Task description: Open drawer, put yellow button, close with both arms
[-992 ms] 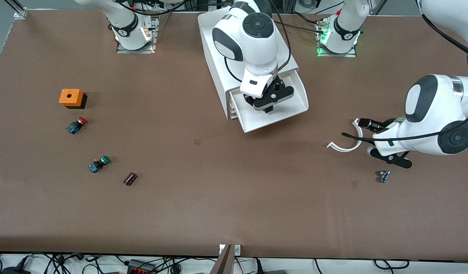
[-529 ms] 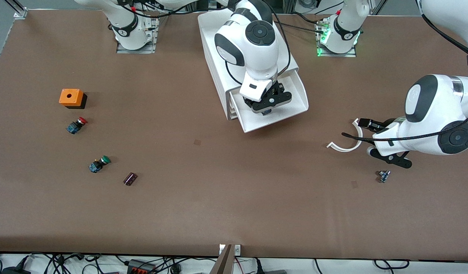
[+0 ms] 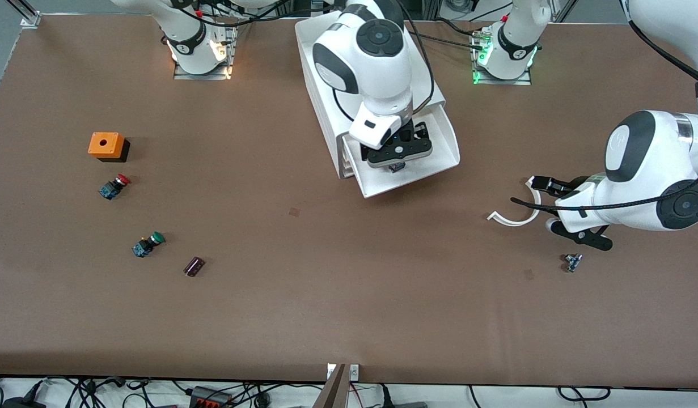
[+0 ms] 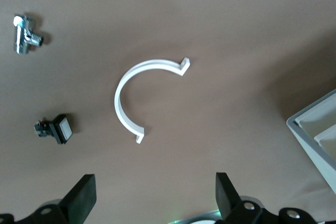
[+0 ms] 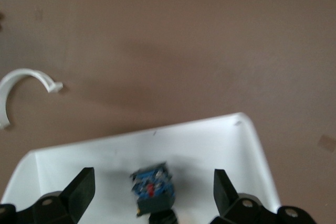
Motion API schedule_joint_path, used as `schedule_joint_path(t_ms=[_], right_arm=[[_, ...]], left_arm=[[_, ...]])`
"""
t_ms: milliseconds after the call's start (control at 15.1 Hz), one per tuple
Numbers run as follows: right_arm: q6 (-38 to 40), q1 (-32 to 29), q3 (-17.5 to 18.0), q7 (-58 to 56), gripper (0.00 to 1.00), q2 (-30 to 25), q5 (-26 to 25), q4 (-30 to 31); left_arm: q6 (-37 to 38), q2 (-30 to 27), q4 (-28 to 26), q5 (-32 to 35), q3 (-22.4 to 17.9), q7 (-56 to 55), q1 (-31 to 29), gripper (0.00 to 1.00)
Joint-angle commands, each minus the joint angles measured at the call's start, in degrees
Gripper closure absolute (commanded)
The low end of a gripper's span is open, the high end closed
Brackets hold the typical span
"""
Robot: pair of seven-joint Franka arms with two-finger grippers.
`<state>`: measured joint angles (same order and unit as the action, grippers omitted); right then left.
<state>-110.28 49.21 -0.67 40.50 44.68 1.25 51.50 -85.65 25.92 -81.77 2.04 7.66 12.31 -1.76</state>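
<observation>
Starting nearest the front camera, you've got a small dark cylinder on the desk, with the green-capped button just beside it toward the right arm's end. Toward the left arm's end sits a small metal fitting. Your left tool hangs high over the desk near that fitting, fingers spread wide, gripping nothing; that arm waits. A white curved clip lies flat on the desk right by it, and the left wrist view also shows a little black switch part near the clip.

Farther from the camera, the red-capped button lies on its side, and the orange box with a hole on top stands just past it.

Mid-desk, the drawer is pulled out of the white cabinet. Your right tool is over the open drawer, fingers apart, released. The yellow button lies in the drawer tray right under that tool, blue base showing, touching neither finger; its cap is hidden from view.
</observation>
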Motion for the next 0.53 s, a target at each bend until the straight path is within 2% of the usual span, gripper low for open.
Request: schedule_joint_path(t_ms=[0, 132, 331, 463], right_arm=[[2.9, -5.5, 0.8, 0.1, 0.0, -2.7, 0.8, -0.8], [6.2, -8.9, 0.3, -2.7, 0.0, -3.5, 0.6, -0.8], [7.9, -15.2, -0.5, -9.3, 0.0, -4.6, 0.0, 0.0], [8.0, -20.6, -0.5, -14.3, 0.0, -4.5, 0.6, 0.7]], left_arm=[[1.1, 4.4, 10.5, -0.8, -0.1, -0.8, 0.4, 0.0], [1.5, 4.6, 12.6, -0.7, 0.2, -3.2, 0.8, 0.0], [1.6, 4.3, 12.6, -1.1, 0.2, -18.7, 2.9, 0.0], [1.1, 4.2, 12.4, -6.3, 0.8, -26.6, 4.3, 0.0]])
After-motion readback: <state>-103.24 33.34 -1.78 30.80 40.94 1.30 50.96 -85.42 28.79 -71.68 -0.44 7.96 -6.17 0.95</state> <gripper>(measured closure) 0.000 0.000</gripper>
